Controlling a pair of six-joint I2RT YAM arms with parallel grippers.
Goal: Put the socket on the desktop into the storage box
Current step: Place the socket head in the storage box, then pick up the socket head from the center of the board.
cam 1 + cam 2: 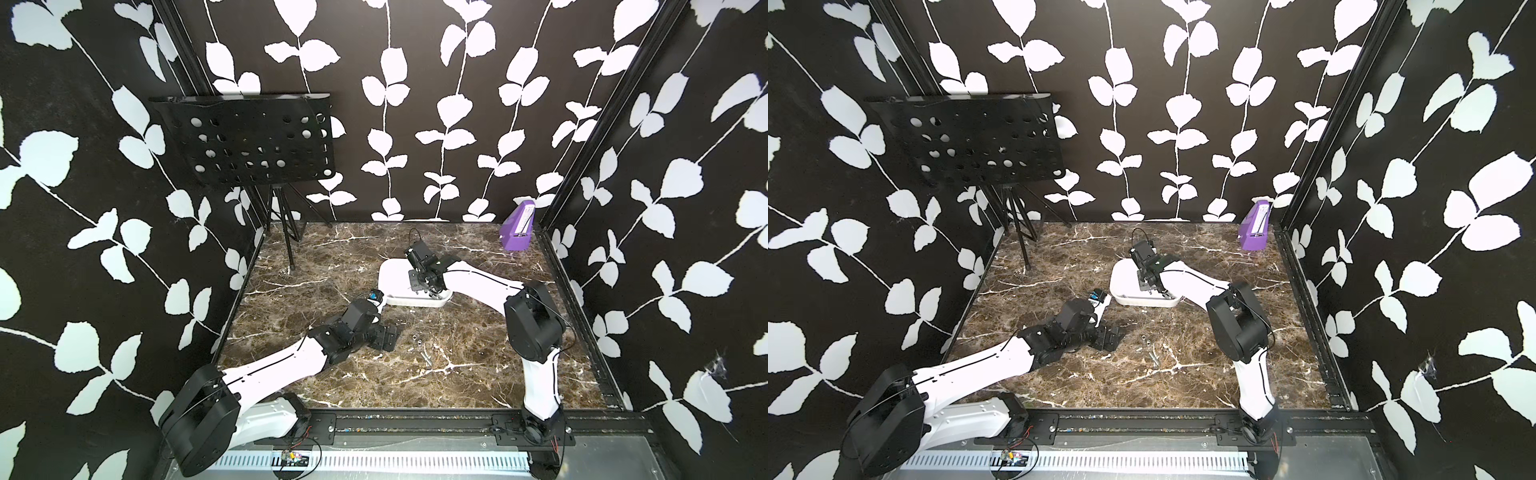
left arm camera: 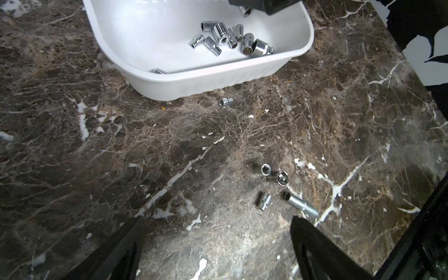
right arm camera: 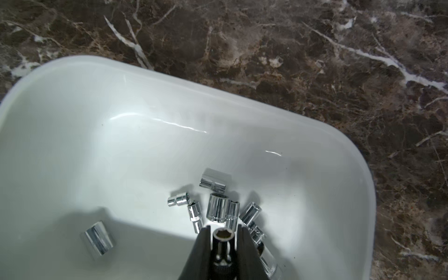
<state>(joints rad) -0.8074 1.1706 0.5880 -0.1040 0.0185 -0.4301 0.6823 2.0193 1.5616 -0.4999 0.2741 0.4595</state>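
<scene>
The right jaws were pinched shut on a socket (image 3: 222, 247), poised over the storage box (image 3: 72, 101), where several other sockets (image 3: 217, 207) already lay. The left jaws stood wide open, empty. At least five loose sockets (image 2: 264, 201) lay on the worktop (image 2: 121, 145), not yet moved.

In both top views the right arm (image 1: 430, 272) covers the middle of the storage box (image 1: 390, 276), hiding most of its inside, and the loose sockets (image 1: 417, 339) on the desktop (image 1: 374, 374) are specks too small to tell apart. In the left wrist view the box wall hides most of a lone socket (image 2: 160, 71), and the left gripper (image 2: 217, 220) shows only its finger ends. In the right wrist view the base of the pinched socket (image 3: 223, 242) runs out of frame between the fingers of the right gripper (image 3: 223, 228).
</scene>
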